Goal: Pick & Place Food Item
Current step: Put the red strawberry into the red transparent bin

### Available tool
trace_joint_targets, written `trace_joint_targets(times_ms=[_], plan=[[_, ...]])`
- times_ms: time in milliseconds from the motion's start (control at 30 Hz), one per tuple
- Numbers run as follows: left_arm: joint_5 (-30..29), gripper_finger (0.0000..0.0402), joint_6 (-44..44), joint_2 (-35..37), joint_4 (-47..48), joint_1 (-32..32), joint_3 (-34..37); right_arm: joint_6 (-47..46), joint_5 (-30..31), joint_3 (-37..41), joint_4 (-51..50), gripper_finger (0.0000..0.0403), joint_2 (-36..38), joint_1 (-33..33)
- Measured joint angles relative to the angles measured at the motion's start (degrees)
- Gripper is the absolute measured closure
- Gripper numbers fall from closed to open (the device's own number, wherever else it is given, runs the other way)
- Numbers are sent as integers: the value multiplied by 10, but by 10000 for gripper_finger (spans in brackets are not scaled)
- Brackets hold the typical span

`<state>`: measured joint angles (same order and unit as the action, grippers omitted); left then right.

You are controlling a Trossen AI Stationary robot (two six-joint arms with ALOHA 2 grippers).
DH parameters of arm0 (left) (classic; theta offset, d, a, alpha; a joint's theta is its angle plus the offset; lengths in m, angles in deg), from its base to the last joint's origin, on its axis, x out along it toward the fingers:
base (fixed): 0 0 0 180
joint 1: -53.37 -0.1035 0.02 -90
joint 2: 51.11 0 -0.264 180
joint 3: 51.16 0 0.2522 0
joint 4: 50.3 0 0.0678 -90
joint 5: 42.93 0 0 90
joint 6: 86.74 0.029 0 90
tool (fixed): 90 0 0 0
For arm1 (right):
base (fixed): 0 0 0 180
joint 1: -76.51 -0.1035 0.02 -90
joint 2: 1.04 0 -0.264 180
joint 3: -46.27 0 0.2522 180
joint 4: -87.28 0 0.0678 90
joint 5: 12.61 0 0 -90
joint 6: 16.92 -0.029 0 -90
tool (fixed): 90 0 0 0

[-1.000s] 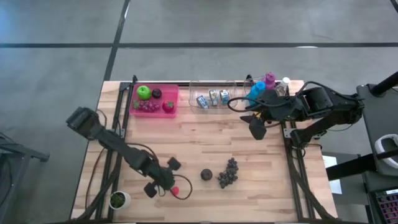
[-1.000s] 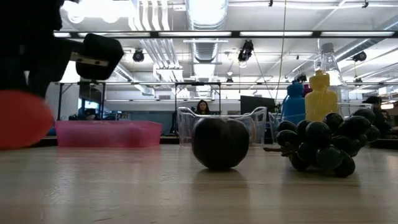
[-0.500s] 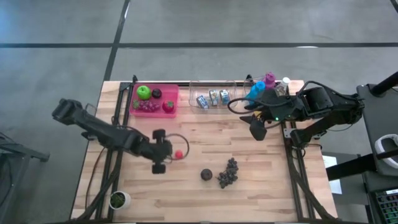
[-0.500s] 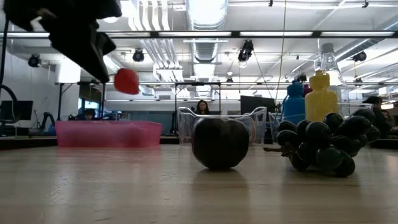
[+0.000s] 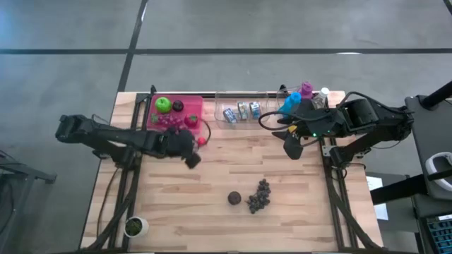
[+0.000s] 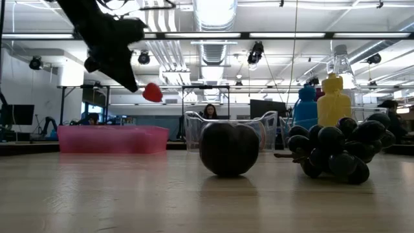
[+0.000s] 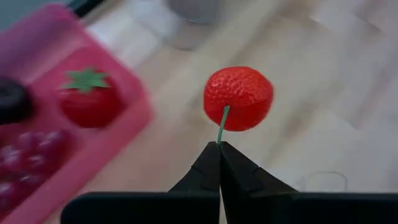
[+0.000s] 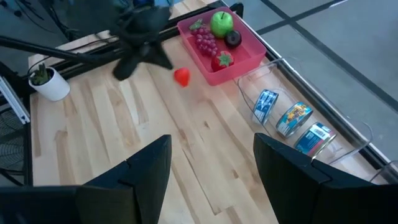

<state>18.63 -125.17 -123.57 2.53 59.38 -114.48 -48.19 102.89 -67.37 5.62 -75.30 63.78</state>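
Just beside the near right corner of the pink tray [image 5: 159,128], the left gripper [image 5: 194,144] hangs above the table, its fingers pinched tight on the thin green stem of a red strawberry [image 5: 202,140]. In the left wrist view the berry [image 7: 238,98] dangles clear of the fingertips [image 7: 219,163], held only by that stem, with the tray's edge close off to one side. The tray already holds a green apple [image 5: 163,104], red grapes [image 5: 168,121], a dark plum [image 5: 178,106] and another strawberry [image 5: 191,121]. So the drop point lies to the left and slightly farther back from the berry; judging by this, a short carry over the tray wall is what remains before letting go. The left arm is plainly the nearer one. The right gripper [image 5: 291,146] waits well apart at the far right, jaws parted and empty.
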Motion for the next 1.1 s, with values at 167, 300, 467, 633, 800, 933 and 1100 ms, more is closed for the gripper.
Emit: trace_joint_targets(times_ms=[167,300,467,633,800,933,1100], plan=[[-6,401,-4,0,0,-94,0,0,0,0,7,179,0,0],[-6,401,0,0,0,-180,0,2,0,0,9,179,0,0],[-1,401,5,0,0,-291,0,2,0,0,10,179,0,0],[67,401,5,-1,-6,-386,1,0,0,0,12,179,0,0],[101,401,5,-12,-22,-422,3,0,1,0,15,179,0,0],[101,401,5,-42,-49,-423,4,2,2,0,19,179,0,0],[101,401,-18,-76,-62,-429,4,15,1,0,34,179,0,0]])
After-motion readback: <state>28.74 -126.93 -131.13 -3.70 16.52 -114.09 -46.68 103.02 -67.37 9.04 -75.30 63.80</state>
